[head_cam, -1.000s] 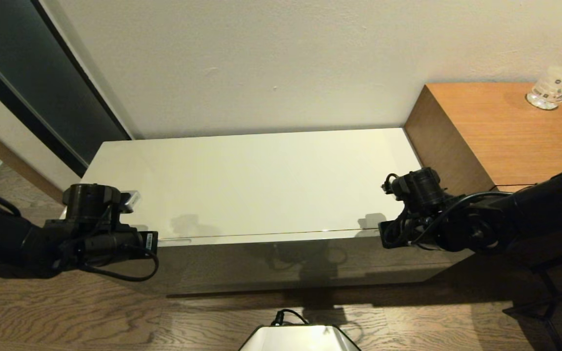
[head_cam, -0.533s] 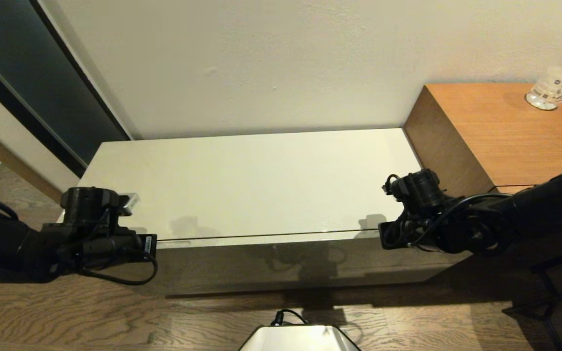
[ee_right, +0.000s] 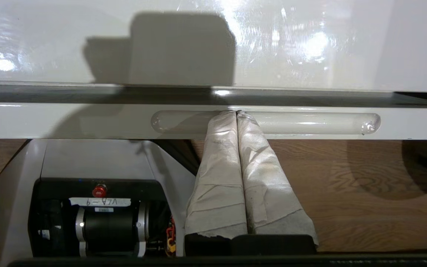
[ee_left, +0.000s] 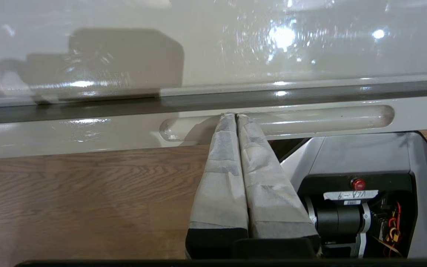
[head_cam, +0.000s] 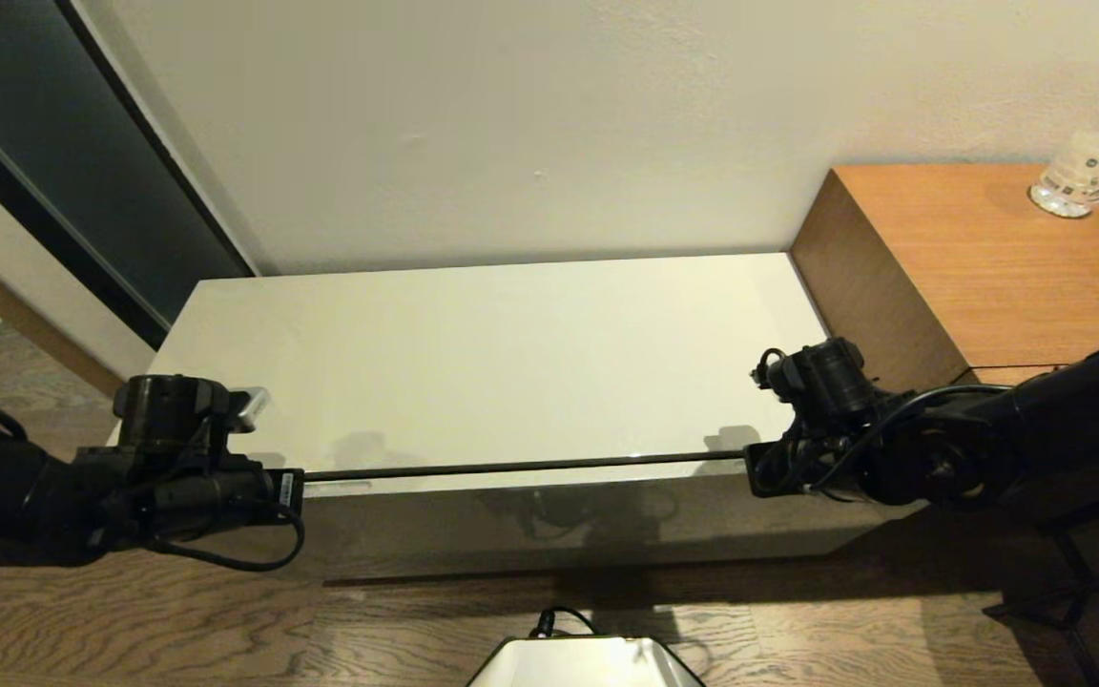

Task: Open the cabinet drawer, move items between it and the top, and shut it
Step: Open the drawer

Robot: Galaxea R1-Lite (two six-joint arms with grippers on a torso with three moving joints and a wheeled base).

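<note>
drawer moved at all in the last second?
Yes. The drawer has slid out toward the robot: the dark gap between its front and the edge of the top is wider than a second ago. Both end effectors sit in its slot handles.

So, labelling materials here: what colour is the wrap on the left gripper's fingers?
Pale grey, papery tape on the fingers, clearest in the left wrist view.

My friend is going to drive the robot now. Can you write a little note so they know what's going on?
Left gripper: fingers shut, tips hooked in the left slot handle of the drawer.
Right gripper: fingers shut, tips in the right slot handle.
Drawer: only cracked open; a thin dark gap shows under the front edge of the top.
Done: both handles hooked, pull begun.
Left: pull the drawer fully out, move items between it and the top, then close it. No items are visible on the top, and the drawer's inside is hidden.
</note>
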